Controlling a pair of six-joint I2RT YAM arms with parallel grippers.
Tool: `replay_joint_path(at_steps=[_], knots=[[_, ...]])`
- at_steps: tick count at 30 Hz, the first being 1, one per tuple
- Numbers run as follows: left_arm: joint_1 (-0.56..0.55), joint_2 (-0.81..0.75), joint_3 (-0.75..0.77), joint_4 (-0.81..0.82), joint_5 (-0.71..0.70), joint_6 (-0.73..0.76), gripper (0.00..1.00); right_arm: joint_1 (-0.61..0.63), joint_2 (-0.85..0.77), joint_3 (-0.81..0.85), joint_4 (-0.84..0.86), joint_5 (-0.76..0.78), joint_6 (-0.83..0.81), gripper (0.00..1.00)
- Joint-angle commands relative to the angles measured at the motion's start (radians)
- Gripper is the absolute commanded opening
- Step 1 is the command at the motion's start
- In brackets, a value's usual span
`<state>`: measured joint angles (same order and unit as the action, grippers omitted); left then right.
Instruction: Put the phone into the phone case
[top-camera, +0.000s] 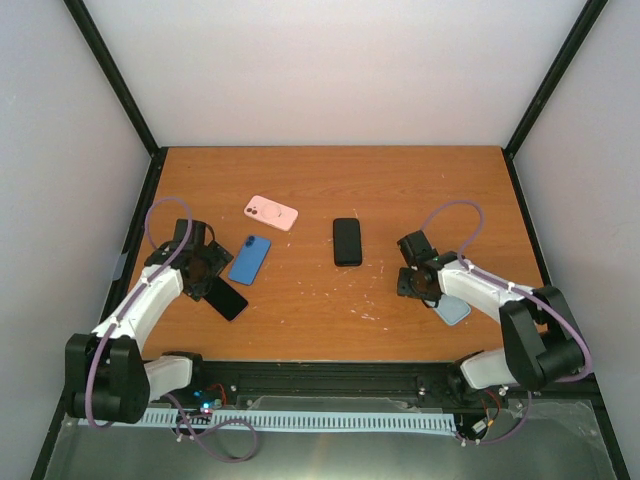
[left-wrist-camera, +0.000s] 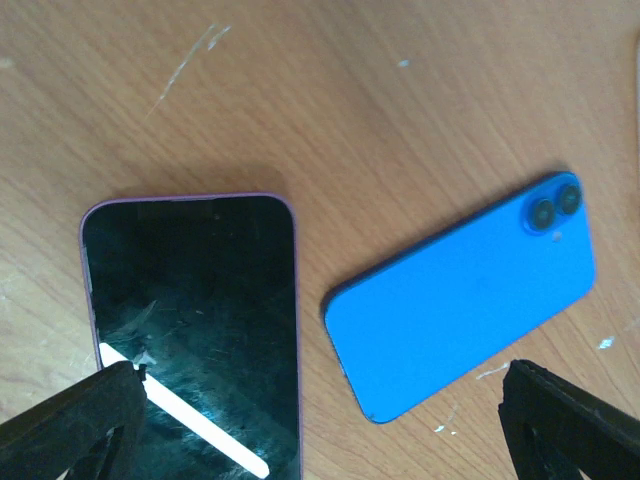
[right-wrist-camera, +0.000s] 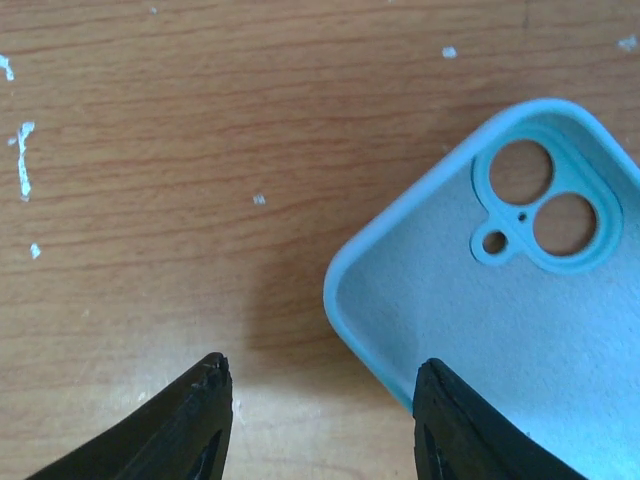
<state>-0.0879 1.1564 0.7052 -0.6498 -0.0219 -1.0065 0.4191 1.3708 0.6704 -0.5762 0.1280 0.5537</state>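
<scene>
The phone case (right-wrist-camera: 500, 300) is light blue and lies open side up by the table's near right, partly under my right arm (top-camera: 452, 310). My right gripper (right-wrist-camera: 325, 400) hovers low over its corner, jaws apart; the right fingertip (right-wrist-camera: 455, 425) overlaps the case's rim and the left one stands over bare wood. A blue phone (left-wrist-camera: 470, 300) lies back up with two lenses showing, also seen from above (top-camera: 249, 259). Beside it is a dark-screened phone (left-wrist-camera: 190, 320) with a purple edge. My left gripper (left-wrist-camera: 320, 435) is wide open above both, holding nothing.
A pink phone or case (top-camera: 270, 212) lies behind the blue phone, and a black phone (top-camera: 347, 241) sits mid-table. The wooden table (top-camera: 330, 180) is boxed in by black frame posts and white walls. White flecks mark the wood.
</scene>
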Motion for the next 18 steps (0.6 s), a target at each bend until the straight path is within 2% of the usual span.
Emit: replay_joint_path(at_steps=[1,8,13,18], knots=[[0.048,0.039,-0.004,-0.044,0.021,-0.042,0.96,-0.01,0.062,0.039,0.046,0.035,-0.031,0.49],[0.073,0.157,0.021,-0.074,0.056,-0.019,0.96,-0.01,0.089,0.053,0.03,0.044,-0.059,0.46],[0.074,0.189,0.02,-0.07,0.094,-0.036,0.97,-0.009,0.061,0.077,0.011,0.077,-0.066,0.51],[0.074,0.195,0.024,-0.068,0.086,-0.037,0.99,-0.014,0.113,0.089,0.012,0.097,-0.074,0.52]])
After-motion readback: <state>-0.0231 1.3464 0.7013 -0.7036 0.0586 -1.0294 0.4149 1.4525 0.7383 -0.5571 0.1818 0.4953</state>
